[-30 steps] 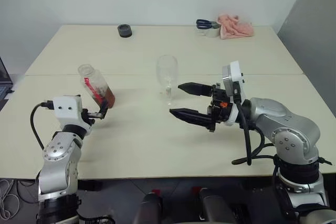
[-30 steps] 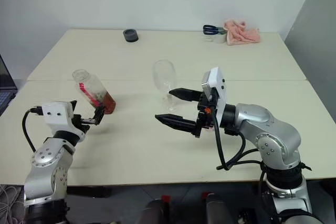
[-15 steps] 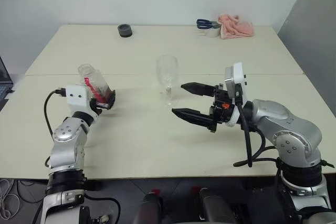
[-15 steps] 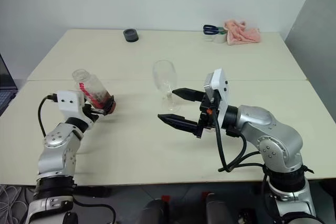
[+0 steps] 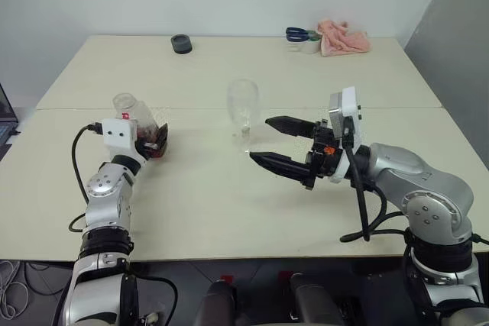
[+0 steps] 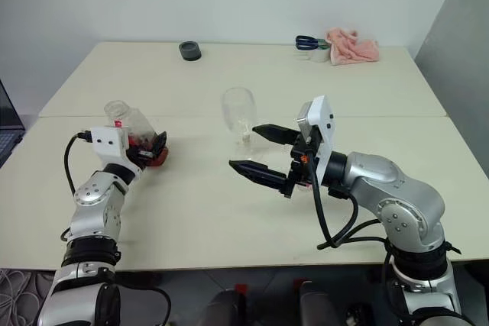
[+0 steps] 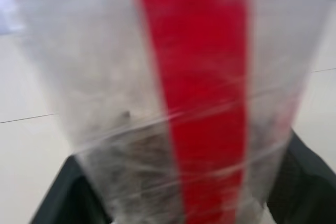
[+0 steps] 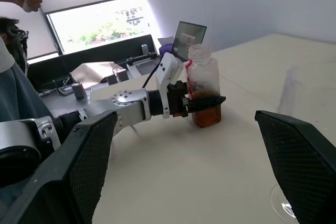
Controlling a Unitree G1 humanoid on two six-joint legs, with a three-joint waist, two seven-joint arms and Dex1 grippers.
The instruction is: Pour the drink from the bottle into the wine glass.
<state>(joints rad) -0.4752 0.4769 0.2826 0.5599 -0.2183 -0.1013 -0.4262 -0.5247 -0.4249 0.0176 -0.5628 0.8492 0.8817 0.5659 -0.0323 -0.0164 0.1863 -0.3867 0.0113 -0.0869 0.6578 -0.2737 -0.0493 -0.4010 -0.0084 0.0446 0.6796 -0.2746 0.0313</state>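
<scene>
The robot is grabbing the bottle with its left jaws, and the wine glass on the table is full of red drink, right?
Not quite. The wine glass is empty and clear, as the left eye view shows. The reddish drink is in the bottle, which the left gripper does have its jaws around, as the right wrist view shows.

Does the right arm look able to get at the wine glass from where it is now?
Probably yes. The right tool stands open just beside the wine glass, with bare table between them. The left tool and its bottle sit well off to the side.
</scene>
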